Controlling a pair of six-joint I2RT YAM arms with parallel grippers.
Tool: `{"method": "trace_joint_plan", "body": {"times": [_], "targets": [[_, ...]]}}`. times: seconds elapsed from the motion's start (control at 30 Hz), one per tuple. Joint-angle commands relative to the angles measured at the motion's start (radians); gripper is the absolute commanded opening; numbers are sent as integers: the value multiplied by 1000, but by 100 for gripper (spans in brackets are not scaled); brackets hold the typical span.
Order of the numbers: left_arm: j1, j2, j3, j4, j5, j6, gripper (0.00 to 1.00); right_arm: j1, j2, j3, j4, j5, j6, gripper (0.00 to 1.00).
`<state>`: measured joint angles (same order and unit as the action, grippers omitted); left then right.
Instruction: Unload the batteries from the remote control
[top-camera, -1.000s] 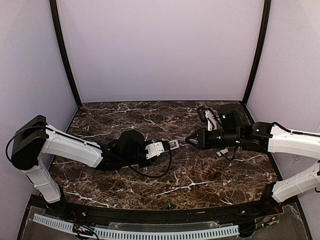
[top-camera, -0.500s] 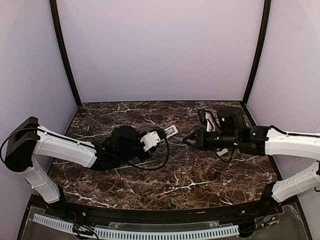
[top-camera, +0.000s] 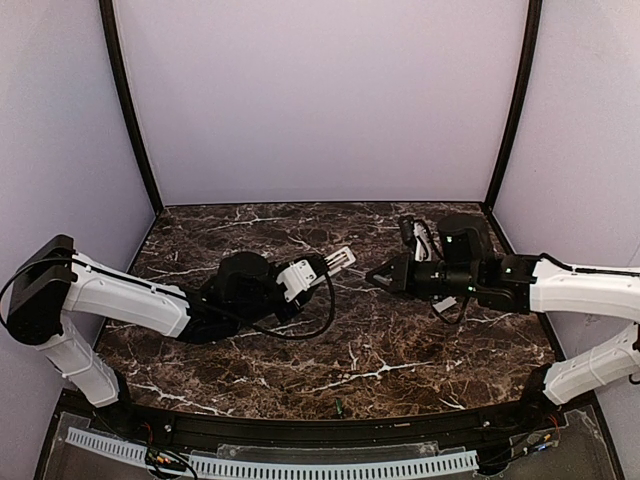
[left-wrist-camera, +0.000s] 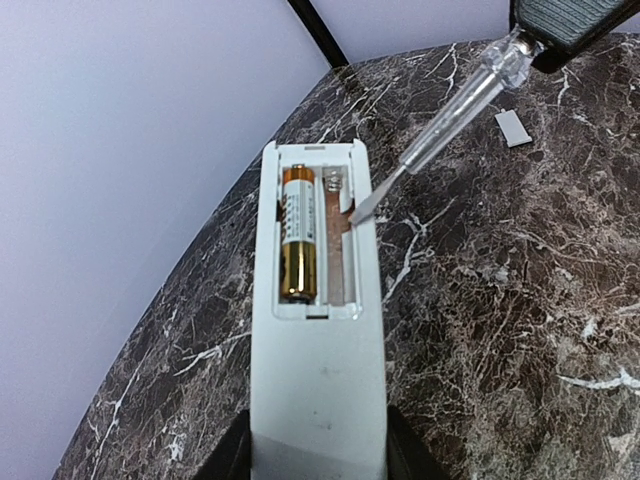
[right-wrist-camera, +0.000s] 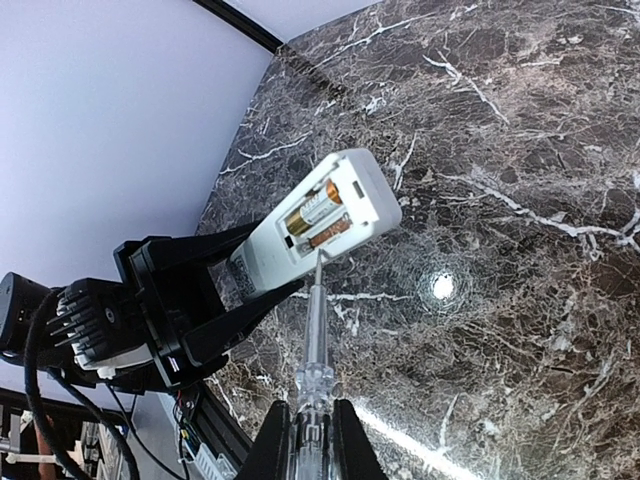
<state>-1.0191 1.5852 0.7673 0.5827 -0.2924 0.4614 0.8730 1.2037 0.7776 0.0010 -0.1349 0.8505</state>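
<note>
My left gripper (left-wrist-camera: 318, 448) is shut on the lower end of the white remote control (left-wrist-camera: 318, 380) and holds it above the table, its open battery bay facing up. One gold battery (left-wrist-camera: 298, 235) lies in the bay's left slot. The right slot (left-wrist-camera: 336, 245) is bare, with its spring showing. My right gripper (right-wrist-camera: 308, 440) is shut on a clear-handled tool (right-wrist-camera: 314, 330), and the metal tip (left-wrist-camera: 366, 203) rests on the bay's right rim. In the top view the remote control (top-camera: 340, 259) juts from the left gripper (top-camera: 318, 268) towards the right gripper (top-camera: 385, 278).
A small white flat cover piece (left-wrist-camera: 513, 128) lies on the dark marble table (top-camera: 380, 370) beyond the tool. Lilac walls with black corner posts close off the back and both sides. A bright light glare (right-wrist-camera: 441, 287) shows on the marble.
The left arm has raised the remote and carried it further back. The right gripper has stayed nearly in place with the tool. Both grips are unchanged.
</note>
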Motion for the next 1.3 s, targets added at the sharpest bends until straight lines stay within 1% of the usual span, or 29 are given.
{"method": "trace_joint_plan", "body": {"times": [0.0, 0.1, 0.53, 1.03, 1.13, 1.27], "targets": [[-5, -43, -13, 41, 13, -12, 0, -14, -9, -4, 72, -13, -5, 0], [-4, -37, -8, 34, 4, -7, 0, -14, -3, -1, 81, -37, -14, 0], [-8, -42, -15, 35, 30, 3, 1, -17, 35, 12, 76, -9, 15, 0], [-51, -31, -27, 57, 6, 70, 0, -19, 62, 15, 96, 5, 12, 0], [-59, -32, -30, 60, 16, 79, 0, -22, 75, 5, 136, -14, 10, 0], [-62, -49, -46, 64, 74, 67, 0, -23, 85, -21, 228, -58, 11, 0]]}}
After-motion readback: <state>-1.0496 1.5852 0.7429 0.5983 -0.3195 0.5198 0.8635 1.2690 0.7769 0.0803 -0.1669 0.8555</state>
